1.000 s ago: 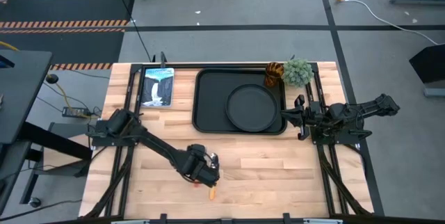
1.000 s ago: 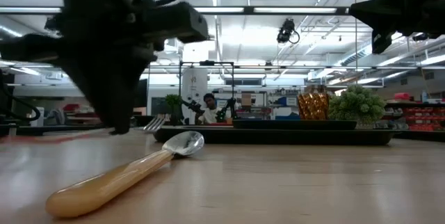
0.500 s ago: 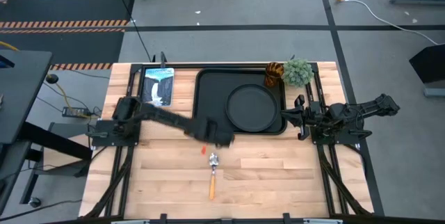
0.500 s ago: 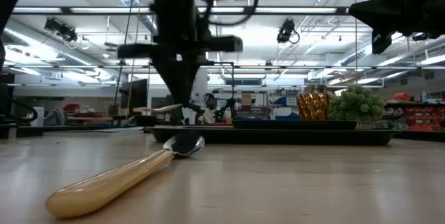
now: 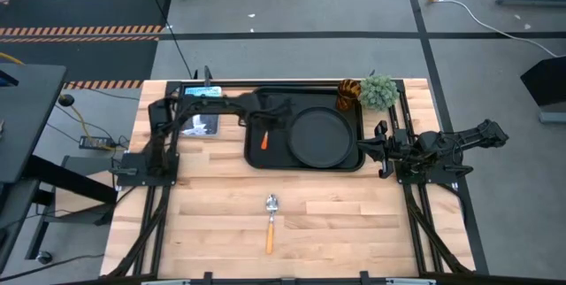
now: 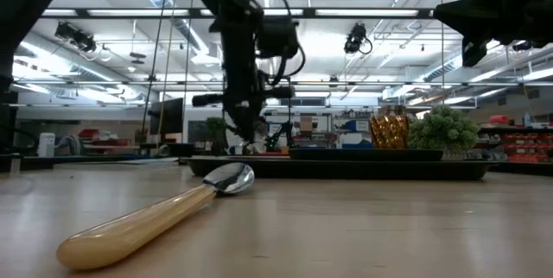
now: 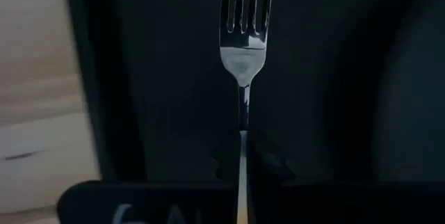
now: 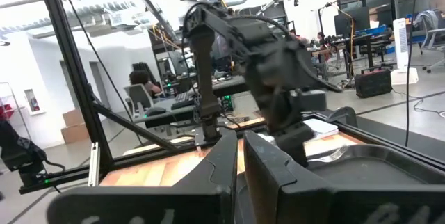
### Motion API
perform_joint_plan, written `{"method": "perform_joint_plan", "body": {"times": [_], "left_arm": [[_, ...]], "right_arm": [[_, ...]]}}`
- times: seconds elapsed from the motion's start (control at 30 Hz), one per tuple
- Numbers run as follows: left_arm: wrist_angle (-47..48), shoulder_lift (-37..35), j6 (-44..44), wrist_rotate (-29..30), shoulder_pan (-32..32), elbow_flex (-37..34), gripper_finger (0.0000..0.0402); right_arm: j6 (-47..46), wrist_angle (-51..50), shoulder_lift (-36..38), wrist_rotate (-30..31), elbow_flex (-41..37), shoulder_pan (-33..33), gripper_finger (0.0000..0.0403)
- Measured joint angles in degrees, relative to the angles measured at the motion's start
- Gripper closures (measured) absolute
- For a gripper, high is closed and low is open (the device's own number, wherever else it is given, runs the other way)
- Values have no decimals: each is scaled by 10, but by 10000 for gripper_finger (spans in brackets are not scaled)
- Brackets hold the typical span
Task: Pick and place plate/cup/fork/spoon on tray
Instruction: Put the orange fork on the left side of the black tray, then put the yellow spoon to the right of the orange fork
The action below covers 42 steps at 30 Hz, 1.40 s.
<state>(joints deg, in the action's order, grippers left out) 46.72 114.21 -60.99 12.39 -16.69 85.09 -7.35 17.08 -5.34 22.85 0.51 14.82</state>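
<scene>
The left gripper (image 5: 263, 133) hung over the tray (image 5: 256, 157), fingers pinching the fork (image 7: 243, 50) by its handle, tines toward the bare tray beside the plate (image 5: 320, 137). A clean placement called for lowering it flat before release, clear of the plate's rim; the right gripper (image 5: 382, 150) waited at the tray's edge, fingers pressed together.

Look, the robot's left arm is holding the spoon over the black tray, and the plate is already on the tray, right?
Not quite: the left gripper holds the fork, not the spoon, which lies on the table. The left wrist view shows the tines over the tray. The plate is on the tray.
</scene>
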Motion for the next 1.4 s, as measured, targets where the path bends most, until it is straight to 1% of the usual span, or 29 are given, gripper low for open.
{"method": "perform_joint_plan", "body": {"times": [0.13, 0.2, 0.33, 0.6, 0.7, 0.9, 1.07, 1.23, 1.33, 1.4], "left_arm": [[-39, 0, -14, -36, -28, -56, 386], [-42, 0, -25, -50, -33, -77, 386], [-45, 0, -43, -53, -30, -87, 386], [-46, 0, -45, -51, -18, -87, 383], [-46, 0, -44, -43, -14, -87, 367], [-41, 0, -44, -42, -13, -87, 315], [5, -9, -25, -51, -14, -64, 294], [17, -26, -22, -44, 24, -23, 293], [44, -26, -18, -48, 64, 8, 292], [30, -27, -31, -47, 97, 14, 292]], "right_arm": [[0, 0, 0, 0, 0, 0, 369], [0, 0, 0, 0, 0, 0, 369], [0, 0, 0, 0, 0, 0, 369], [0, 0, 0, 0, 0, 0, 369], [0, 0, 0, 0, 0, 0, 369], [0, 0, 0, 0, 0, 0, 369], [0, 0, 0, 0, 0, 0, 369], [0, 1, 0, 0, 0, 0, 369], [0, 1, 0, 0, 0, 0, 369], [0, 2, 0, 0, 0, 0, 369]]}}
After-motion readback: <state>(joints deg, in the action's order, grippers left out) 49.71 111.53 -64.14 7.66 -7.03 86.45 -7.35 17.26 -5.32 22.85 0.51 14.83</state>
